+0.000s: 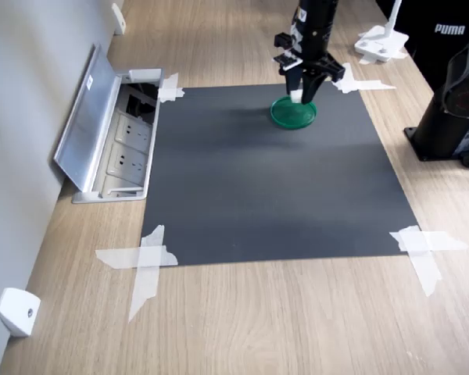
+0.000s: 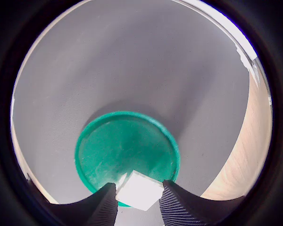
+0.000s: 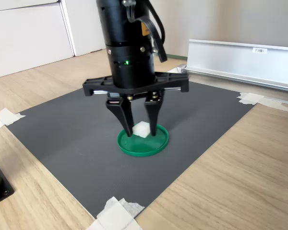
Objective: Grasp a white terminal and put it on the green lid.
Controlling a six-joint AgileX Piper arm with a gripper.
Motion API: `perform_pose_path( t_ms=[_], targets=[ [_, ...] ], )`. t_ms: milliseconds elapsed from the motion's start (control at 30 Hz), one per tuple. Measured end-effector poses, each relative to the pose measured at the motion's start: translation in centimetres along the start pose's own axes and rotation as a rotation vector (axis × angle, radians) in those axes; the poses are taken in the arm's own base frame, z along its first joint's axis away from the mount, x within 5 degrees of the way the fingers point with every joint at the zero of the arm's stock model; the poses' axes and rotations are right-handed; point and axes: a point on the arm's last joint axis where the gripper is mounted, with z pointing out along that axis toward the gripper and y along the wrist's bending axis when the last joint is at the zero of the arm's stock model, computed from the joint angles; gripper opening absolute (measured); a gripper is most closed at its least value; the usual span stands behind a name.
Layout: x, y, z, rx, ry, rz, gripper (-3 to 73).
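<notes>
Gripped tiny white plastic cube terminal [image 3: 141,128] in black gripper [image 3: 141,132], jaws closed on it, seemingly just above flat round dark-green plastic lid [image 3: 153,145].

Dark grey mat [image 1: 266,187] taped on wooden desk [image 1: 281,320], open socket box [image 1: 125,148] (lid up)

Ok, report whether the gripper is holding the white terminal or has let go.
Holding it: the gripper has both fingers pressed against the white terminal, just above the green lid. Whether it touches the lid, cannot tell.
</notes>
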Motion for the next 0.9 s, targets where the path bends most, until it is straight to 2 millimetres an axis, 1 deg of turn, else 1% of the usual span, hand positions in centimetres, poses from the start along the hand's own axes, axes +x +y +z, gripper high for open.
perform_pose_path(
  t_ms=[233, 300, 367, 500, 600, 667, 767, 833, 867, 900],
  targets=[
    [0.1, 0.1, 0.7, -0.029, 0.025, -0.017, 35.1],
    [0.1, 0.1, 0.8, -0.031, 0.026, -0.018, 36.5],
    [0.1, 0.0, 0.8, -0.028, 0.024, -0.018, 41.6],
    [0.0, -0.1, 0.8, -0.015, 0.016, -0.018, 56.6],
    [0.1, 0.0, 0.5, -0.015, 0.016, -0.016, 63.6],
    [0.1, 0.2, -0.4, -0.004, 0.007, 0.001, 65.4],
    [0.2, 0.5, -2.9, 0.045, -0.044, 0.034, 65.1],
    [-0.1, 0.7, -5.7, 0.103, -0.123, 0.073, 62.8],
    [-0.2, 0.8, -6.9, 0.124, -0.165, 0.096, 60.9],
    [-0.4, 1.0, -8.6, 0.155, -0.217, 0.120, 58.6]
  ],
)
